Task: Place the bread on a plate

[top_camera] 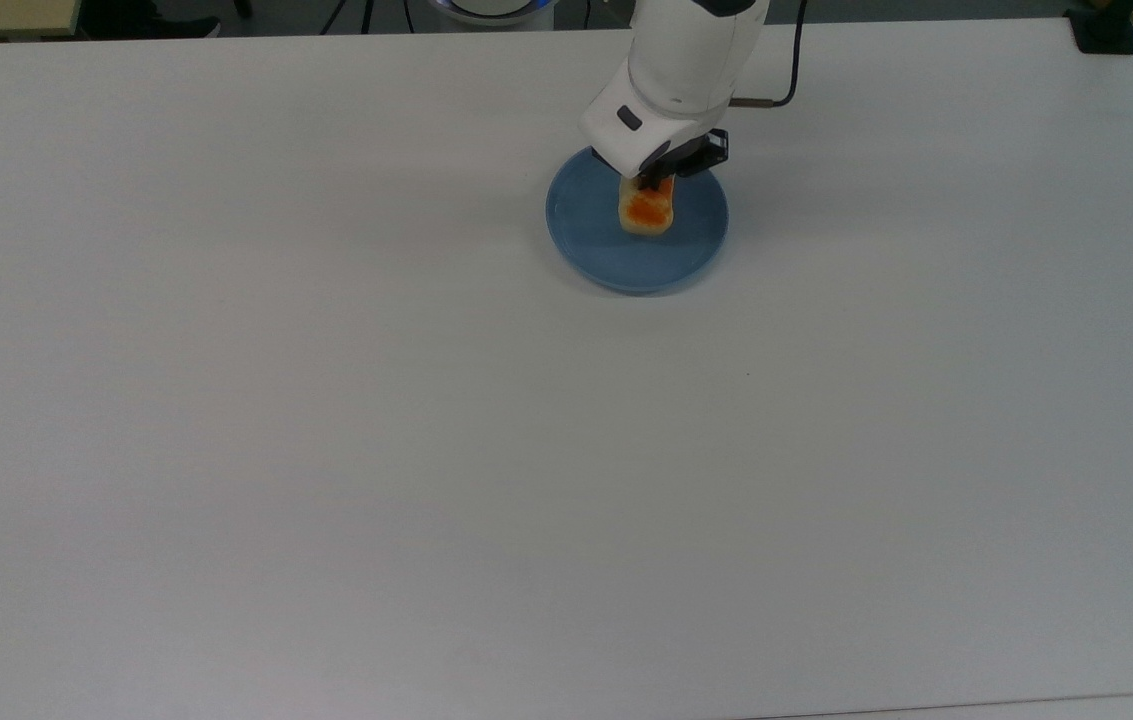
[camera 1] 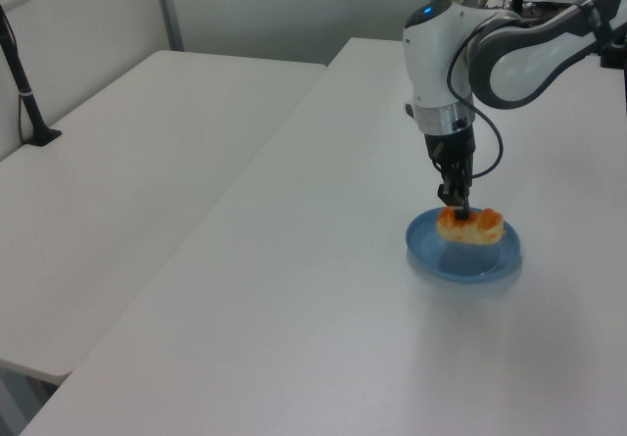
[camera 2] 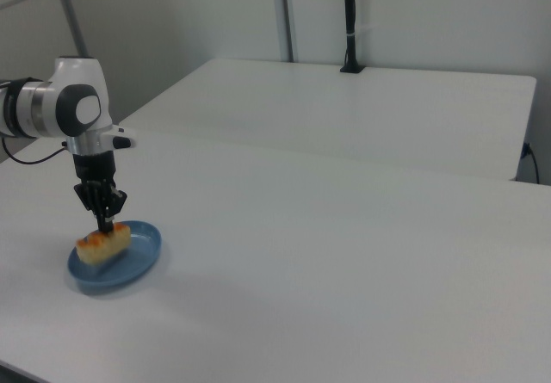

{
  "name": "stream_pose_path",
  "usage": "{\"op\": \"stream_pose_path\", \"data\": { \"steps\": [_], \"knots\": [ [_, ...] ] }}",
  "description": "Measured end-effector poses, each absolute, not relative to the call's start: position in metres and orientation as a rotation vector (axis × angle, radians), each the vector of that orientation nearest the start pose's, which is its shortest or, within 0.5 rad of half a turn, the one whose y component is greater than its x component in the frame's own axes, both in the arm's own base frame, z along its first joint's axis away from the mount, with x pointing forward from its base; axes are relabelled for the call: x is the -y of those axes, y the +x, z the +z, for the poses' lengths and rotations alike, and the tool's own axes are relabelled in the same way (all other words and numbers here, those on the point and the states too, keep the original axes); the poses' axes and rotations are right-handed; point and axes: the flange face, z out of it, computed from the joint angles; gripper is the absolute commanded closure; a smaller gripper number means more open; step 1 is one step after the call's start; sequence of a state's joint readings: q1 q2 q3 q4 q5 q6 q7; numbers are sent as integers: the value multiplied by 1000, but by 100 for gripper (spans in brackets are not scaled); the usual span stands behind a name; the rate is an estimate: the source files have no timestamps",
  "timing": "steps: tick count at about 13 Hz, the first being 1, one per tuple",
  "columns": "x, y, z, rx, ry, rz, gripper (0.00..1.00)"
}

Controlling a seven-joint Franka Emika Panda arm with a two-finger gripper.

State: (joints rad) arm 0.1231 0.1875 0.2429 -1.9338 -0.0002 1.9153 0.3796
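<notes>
Top view: the white robot arm (top_camera: 691,60) reaches in over the far edge of the white tabletop (top_camera: 426,450), its gripper (top_camera: 654,186) pointing down with the dark fingers closed on the bread (top_camera: 647,209) near its middle. The bread, orange-brown on top with pale sides, sits within the outline of the blue plate (top_camera: 606,255), its long side running toward the near edge. The plate lies in the far half of the tabletop, a little toward the top view's right of centre. A black cable (top_camera: 788,70) loops off the wrist.

Left view: the gripper (camera 1: 459,204) hangs straight down, fingers clamped on the bread (camera 1: 474,226) near its middle. The bread is low over the plate (camera 1: 460,262), at or just above the dish; whether it touches cannot be told. A second white table (camera 1: 147,162) stands alongside.

Right view: the plate (camera 2: 129,268) is near the tabletop's edge at the right view's lower left. The gripper (camera 2: 107,223) pinches the bread (camera 2: 101,243), which lies across the plate's far part.
</notes>
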Motion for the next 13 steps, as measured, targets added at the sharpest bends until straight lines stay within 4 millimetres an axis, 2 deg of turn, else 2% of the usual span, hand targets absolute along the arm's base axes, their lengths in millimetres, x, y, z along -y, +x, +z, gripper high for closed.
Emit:
{"op": "stream_pose_path", "data": {
  "steps": [1, 4, 6, 9, 10, 11, 13],
  "knots": [
    [-202, 540, 373, -63, -3155, 313, 0],
    [-201, 542, 368, -162, -3174, 304, 0],
    [-198, 545, 377, -183, -3179, 271, 0],
    [-164, 551, 421, -195, -3176, 175, 0],
    [-148, 554, 433, -183, -3173, 144, 0],
    [-136, 557, 439, -167, -3171, 127, 0],
    [-96, 570, 456, -148, -3163, 82, 0]
  ]
}}
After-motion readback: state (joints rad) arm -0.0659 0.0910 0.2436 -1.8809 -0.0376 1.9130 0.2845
